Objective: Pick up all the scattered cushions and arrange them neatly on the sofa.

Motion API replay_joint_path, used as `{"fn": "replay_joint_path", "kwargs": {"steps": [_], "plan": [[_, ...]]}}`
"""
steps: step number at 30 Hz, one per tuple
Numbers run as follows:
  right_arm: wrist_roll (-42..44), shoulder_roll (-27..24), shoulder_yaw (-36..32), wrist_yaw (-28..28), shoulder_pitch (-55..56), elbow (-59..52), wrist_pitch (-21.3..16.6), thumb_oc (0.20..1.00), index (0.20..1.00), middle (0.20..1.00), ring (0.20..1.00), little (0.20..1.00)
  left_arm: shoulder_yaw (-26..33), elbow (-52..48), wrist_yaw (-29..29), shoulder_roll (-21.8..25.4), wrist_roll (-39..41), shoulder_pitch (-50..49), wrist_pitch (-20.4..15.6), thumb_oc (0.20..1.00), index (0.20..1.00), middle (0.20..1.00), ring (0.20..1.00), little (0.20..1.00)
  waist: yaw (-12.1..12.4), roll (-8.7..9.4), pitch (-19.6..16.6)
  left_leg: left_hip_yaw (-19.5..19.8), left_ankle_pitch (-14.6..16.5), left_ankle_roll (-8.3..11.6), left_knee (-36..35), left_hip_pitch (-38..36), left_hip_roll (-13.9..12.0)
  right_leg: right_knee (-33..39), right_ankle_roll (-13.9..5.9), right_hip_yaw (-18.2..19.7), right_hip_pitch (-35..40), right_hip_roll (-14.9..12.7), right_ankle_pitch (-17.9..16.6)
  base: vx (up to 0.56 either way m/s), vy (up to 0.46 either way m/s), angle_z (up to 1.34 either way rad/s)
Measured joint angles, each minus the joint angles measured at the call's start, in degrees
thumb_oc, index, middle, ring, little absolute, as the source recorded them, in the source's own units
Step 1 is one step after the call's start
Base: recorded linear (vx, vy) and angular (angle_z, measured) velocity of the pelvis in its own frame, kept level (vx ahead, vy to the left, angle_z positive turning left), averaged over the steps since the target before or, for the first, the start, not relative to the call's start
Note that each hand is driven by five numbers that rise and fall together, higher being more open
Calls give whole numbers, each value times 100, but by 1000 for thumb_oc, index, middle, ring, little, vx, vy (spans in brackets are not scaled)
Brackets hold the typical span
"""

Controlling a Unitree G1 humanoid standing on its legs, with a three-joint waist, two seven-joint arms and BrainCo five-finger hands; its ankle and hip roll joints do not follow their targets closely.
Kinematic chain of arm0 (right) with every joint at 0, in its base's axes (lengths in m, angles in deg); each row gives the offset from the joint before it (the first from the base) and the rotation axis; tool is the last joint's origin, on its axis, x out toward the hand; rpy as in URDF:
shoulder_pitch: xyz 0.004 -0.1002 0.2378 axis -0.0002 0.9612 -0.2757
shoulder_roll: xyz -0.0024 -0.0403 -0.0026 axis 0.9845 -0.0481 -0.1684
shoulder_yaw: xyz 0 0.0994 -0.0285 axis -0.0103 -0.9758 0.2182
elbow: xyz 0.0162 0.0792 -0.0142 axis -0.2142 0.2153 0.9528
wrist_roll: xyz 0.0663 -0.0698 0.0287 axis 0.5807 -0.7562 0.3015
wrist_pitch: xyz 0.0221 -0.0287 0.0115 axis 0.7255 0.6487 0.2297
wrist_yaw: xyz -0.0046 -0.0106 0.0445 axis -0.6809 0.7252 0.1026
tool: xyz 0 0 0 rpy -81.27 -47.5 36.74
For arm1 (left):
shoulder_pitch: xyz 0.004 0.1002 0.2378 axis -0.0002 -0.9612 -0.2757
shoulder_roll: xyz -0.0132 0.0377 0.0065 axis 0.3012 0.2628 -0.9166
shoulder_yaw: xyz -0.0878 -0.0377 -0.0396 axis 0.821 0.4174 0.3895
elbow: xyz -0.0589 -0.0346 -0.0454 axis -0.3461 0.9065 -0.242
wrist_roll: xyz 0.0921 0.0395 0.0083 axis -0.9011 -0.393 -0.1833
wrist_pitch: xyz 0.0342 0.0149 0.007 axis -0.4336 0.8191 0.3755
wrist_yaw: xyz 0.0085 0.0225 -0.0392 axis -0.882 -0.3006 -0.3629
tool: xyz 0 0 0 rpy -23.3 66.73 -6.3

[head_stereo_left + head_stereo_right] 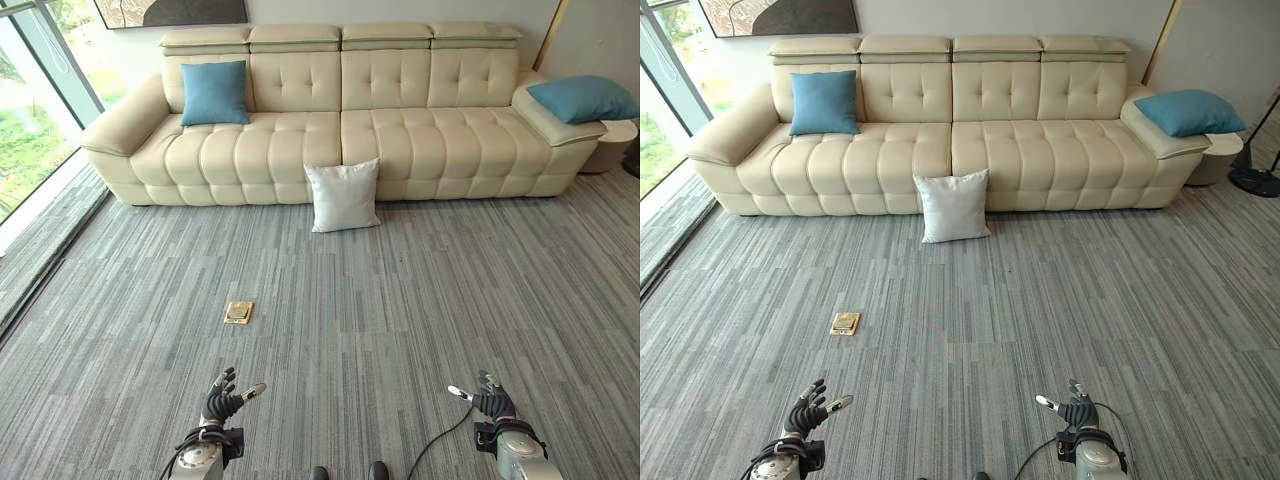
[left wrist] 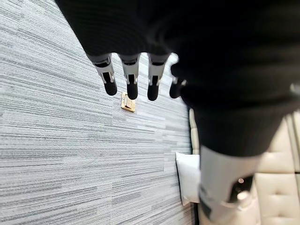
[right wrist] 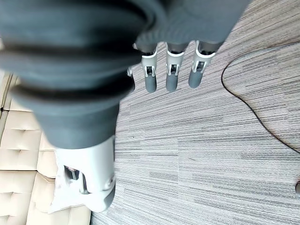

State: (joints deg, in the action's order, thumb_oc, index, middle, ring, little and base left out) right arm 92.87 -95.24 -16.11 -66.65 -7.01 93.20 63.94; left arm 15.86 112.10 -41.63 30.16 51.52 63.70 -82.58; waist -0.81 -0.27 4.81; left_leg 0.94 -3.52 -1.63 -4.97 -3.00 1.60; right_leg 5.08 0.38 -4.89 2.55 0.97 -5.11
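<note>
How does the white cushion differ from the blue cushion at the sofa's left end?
The white cushion stands on the carpet, leaning against the sofa's front; the left blue cushion sits up on the seat against the backrest. One is white, the other blue. The white one is still off the sofa; the blue one is already on it. Both are square and roughly upright.

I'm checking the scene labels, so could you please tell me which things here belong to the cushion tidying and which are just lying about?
Job:
white cushion, on the carpet against the sofa
blue cushion, on the seat
second blue cushion, on the sofa's right arm

Lying about:
small gold plate in the carpet
framed picture
</note>
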Motion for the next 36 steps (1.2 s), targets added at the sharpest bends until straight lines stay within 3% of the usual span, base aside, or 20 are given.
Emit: {"fn": "replay_joint_path", "kwargs": {"steps": [4, 18, 20, 22, 24, 25, 26, 27, 30, 34, 35, 36], "plan": [[-122, -8, 102, -1, -22, -16, 23, 1000, 1000, 1000, 1000, 1000, 0, 15, -20, 4, 0, 28, 13, 1000, 1000, 1000, 1000, 1000, 3, 22, 26, -9, 3, 54, 2, 175, 0, 0, -14, 12, -181, -1, -21, 9, -2, 0], [-566, -20, 429, 8, -229, -153, 135, 1000, 1000, 1000, 1000, 1000, -47, 27, -80, 18, -23, 231, 114, 1000, 1000, 1000, 1000, 1000, 31, -6, 379, -119, -18, -43, 37, 387, 24, -44, -9, 67, -429, -24, -45, 52, 71, -4], [-568, -37, 402, 6, -277, -144, 135, 1000, 1000, 1000, 1000, 1000, -75, 31, -80, 25, -23, 280, 114, 1000, 1000, 1000, 1000, 1000, 35, -55, 476, -106, 24, -102, 1, 383, 20, -418, -67, 62, -594, -33, 45, 24, 154, -5], [-617, -85, 402, 7, -374, -138, 140, 1000, 1000, 1000, 1000, 1000, -174, 214, -88, 23, -19, 455, 113, 1000, 1000, 1000, 1000, 1000, -23, -216, 719, -45, 95, -180, 5, 370, -52, -2164, -501, 23, -1421, -71, 393, 122, 96, 2], [-666, -71, 439, 6, -306, -138, 178, 1000, 1000, 1000, 1000, 1000, -174, 243, -101, 41, -16, 546, 114, 1000, 1000, 1000, 1000, 1000, -57, -128, 813, 27, 147, -281, 46, 262, 31, -3190, -657, -2, -1932, -226, 629, 283, 8, 14], [-677, -56, 442, 13, -282, -210, 238, 1000, 1000, 1000, 1000, 1000, -165, 315, -138, 31, -10, 589, 114, 1000, 1000, 1000, 1000, 1000, -34, -31, 902, 78, 223, -347, 107, 249, 98, -4108, -627, -25, -2415, -351, 941, 253, -83, 17], [-676, -49, 442, 21, -283, -252, 249, 1000, 1000, 1000, 1000, 1000, -175, 365, -129, 45, -10, 599, 120, 1000, 1000, 1000, 1000, 1000, -27, -54, 923, 97, 234, -354, 129, 281, 84, -3939, -624, -76, -2464, -398, 1088, 270, -118, 19], [-676, -55, 432, 27, -262, -310, 247, 1000, 1000, 1000, 1000, 1000, -177, 355, -124, 58, -2, 616, 120, 1000, 1000, 1000, 1000, 1000, -74, 19, 938, 99, 247, -336, 132, 264, 103, -3338, -670, -275, -2597, -509, 1137, 383, -180, 18], [-756, -44, 430, 11, -291, -317, 253, 1000, 1000, 1000, 1000, 1000, -164, 371, -141, 116, 4, 740, 125, 1000, 1000, 1000, 1000, 1000, -123, 113, 964, 209, 360, -285, 215, 234, 115, -1714, -769, -462, -2587, -632, 919, 255, -143, 20], [-790, -6, 437, 12, -78, -239, 247, 1000, 1000, 1000, 1000, 1000, -214, 183, -121, 120, -1, 571, 115, 1000, 1000, 1000, 1000, 1000, -200, 269, 854, 328, 687, -196, 154, -285, 102, -1417, -500, -482, -2094, -628, 595, 286, -184, 27], [-788, 3, 413, 38, -51, -30, 255, 1000, 1000, 1000, 1000, 1000, -289, 122, -88, 118, 1, 479, 117, 1000, 1000, 1000, 1000, 1000, -177, 259, 783, 293, 899, 12, 581, -319, 9, -1462, -276, -471, -1951, -521, 600, 335, -240, 35], [-787, -16, 387, 48, 0, -10, 248, 1000, 1000, 1000, 1000, 1000, -357, 120, -43, 135, -1, 449, 114, 1000, 1000, 1000, 1000, 1000, -180, 267, 740, 303, 1089, 166, 1124, -134, 20, -1308, -268, -499, -1794, -450, 343, 214, -172, 36]]}}
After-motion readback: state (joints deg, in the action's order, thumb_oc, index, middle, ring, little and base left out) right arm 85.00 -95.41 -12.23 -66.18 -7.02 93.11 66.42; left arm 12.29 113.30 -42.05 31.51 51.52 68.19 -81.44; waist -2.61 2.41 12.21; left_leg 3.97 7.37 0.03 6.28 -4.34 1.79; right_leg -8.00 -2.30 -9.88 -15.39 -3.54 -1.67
